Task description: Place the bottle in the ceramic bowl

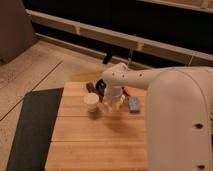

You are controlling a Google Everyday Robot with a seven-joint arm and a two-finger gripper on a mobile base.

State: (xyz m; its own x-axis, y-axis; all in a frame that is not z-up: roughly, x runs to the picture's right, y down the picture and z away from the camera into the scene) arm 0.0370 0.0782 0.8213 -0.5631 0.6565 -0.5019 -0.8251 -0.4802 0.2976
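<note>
My gripper hangs below the white arm's wrist, low over the middle of the wooden table. It is shut on the bottle, a pale cream shape mostly hidden by the fingers. The ceramic bowl, dark and glossy, sits just behind and to the left of the gripper, partly covered by the arm. The bottle is outside the bowl, a little in front of it.
A round cream cup stands upright just left of the gripper. A small grey-blue block lies to its right. A dark mat covers the floor left of the table. My bulky white arm fills the right side.
</note>
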